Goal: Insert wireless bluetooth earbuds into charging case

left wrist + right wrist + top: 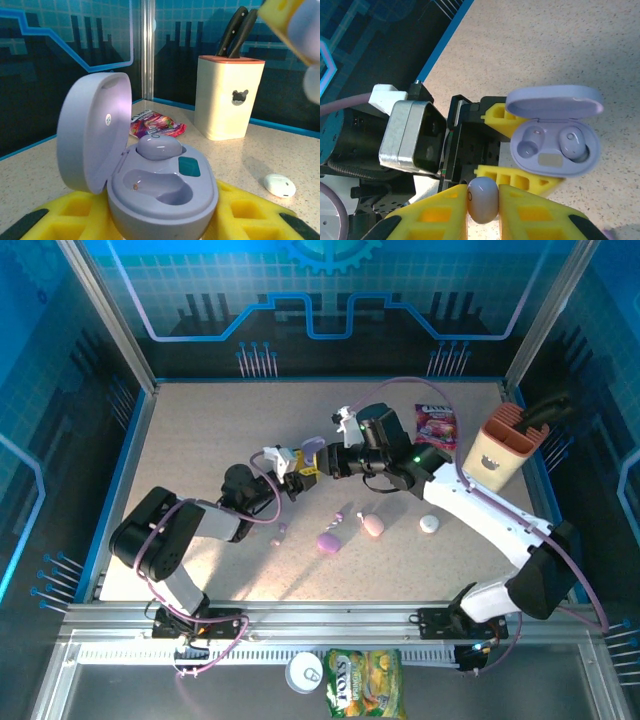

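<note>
The left hand (160, 216) grips the open case (552, 135); the right hand (483, 201) pinches an earbud (482, 197). If the earbud is tilted, it may miss the empty socket (527, 148).

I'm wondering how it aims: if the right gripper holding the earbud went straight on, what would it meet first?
Probably the left gripper, just beside the open lilac case it holds; the case's empty slot lies off to the side of that line. Depth is hard to judge.
</note>
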Motion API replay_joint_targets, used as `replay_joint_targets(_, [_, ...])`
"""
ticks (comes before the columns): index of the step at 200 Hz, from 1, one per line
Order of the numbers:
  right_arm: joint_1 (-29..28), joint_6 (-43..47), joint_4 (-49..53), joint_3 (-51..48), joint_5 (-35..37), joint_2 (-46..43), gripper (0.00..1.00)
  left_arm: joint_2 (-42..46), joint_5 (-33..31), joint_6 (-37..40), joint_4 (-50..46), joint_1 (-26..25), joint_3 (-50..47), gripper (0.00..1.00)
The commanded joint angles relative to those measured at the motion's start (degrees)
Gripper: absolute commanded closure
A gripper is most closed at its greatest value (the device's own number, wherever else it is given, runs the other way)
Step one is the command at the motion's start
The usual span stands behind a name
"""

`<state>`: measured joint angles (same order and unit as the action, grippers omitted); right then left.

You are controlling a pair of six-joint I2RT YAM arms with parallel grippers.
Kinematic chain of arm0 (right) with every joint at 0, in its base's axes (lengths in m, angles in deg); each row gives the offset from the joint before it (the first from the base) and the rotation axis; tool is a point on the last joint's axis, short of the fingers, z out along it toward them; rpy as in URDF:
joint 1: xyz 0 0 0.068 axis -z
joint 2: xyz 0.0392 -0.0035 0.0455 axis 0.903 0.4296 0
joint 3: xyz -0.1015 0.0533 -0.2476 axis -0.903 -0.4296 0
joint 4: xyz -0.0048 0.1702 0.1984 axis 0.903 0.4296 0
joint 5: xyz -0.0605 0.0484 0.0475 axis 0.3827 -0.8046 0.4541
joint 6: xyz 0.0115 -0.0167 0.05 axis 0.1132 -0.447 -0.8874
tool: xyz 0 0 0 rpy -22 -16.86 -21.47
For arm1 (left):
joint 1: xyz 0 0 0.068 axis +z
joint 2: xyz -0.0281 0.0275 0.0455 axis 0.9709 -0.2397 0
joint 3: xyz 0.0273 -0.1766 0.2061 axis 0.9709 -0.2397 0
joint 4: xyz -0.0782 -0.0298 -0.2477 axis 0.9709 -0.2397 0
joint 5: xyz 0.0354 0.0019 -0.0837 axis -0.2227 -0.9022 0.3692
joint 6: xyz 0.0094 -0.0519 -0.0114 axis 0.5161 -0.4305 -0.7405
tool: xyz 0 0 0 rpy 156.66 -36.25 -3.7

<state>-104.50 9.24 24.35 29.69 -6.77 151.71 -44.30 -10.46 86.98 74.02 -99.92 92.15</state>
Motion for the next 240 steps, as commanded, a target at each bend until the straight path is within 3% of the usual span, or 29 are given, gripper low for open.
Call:
replay_joint_targets(1, [0.66,-0.38,-1.15,2.13,-2.73,1.77,0.8,0.44,-1.07,2.26,3.1,-1.23,0.81,0.62])
replay_joint_targets(169, [1.89,-1.16,-2.06,1.68,-3.18,6.91,0.8,2.91,-0.62,3.51,3.24,-3.29,-1.65,0.62])
replay_joint_targets(240, [2.23,-0.99,-3.38,0.06,0.05,5.46,0.81,3.13,-0.63,3.26,3.28,-3.32,-1.73,0.62])
